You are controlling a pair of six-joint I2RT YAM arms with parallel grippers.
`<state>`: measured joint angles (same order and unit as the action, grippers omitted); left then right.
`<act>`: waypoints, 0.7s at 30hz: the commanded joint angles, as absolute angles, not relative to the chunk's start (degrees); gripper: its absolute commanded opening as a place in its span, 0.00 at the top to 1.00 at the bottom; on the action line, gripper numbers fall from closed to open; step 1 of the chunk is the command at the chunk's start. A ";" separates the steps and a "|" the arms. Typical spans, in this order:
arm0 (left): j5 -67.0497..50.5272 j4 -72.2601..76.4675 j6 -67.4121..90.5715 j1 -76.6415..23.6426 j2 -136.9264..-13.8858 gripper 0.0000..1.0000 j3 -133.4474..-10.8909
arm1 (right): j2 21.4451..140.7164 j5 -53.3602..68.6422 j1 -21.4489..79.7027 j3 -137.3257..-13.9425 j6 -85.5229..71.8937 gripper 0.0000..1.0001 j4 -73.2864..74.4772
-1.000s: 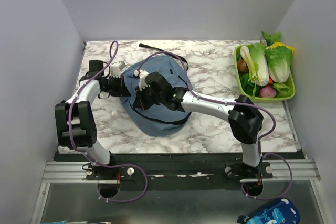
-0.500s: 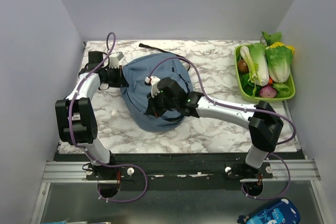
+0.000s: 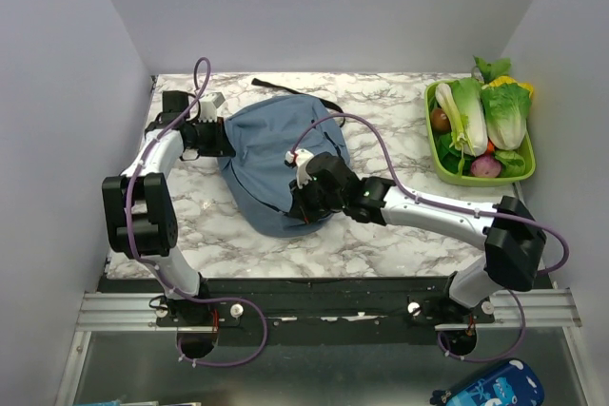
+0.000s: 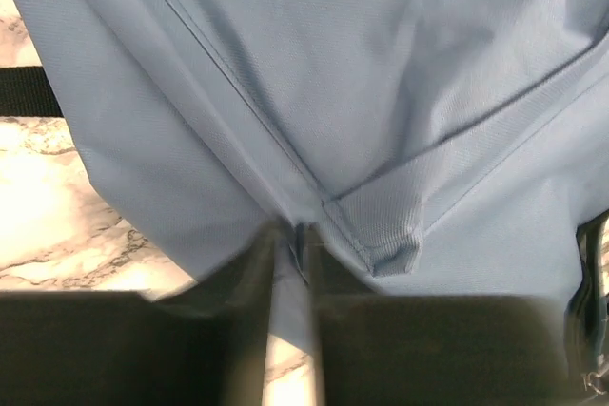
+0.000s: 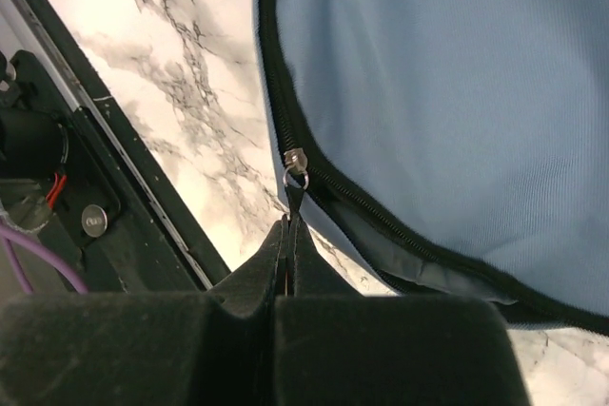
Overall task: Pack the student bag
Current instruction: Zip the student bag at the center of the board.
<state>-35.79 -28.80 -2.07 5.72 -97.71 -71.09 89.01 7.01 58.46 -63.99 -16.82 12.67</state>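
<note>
Marble table (image 3: 381, 125); left gripper (image 4: 290, 237) pinches student bag (image 3: 266, 145) seam ahead, our anchor; right gripper (image 5: 290, 227) clamps zipper pull (image 5: 295, 192) at tips.

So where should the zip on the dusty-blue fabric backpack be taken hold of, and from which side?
By the small dark pull tab hanging from the slider at the near edge of the dusty-blue fabric backpack. Come from the table-edge side, along the tab: it sticks out clear of the fabric, thin enough to pinch.
</note>
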 commanded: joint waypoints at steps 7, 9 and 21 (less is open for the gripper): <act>-50.51 -49.36 -21.76 4.83 -85.96 0.01 -76.10 | 93.60 7.29 59.06 -68.46 -15.56 0.99 16.35; -52.82 -57.44 -32.67 3.43 -84.47 0.01 -76.73 | 93.60 7.12 59.06 -68.38 -15.82 0.99 16.09; -43.77 -52.30 -47.63 -18.62 -71.64 0.01 -60.56 | 90.53 7.99 56.08 -63.20 -20.91 1.00 13.80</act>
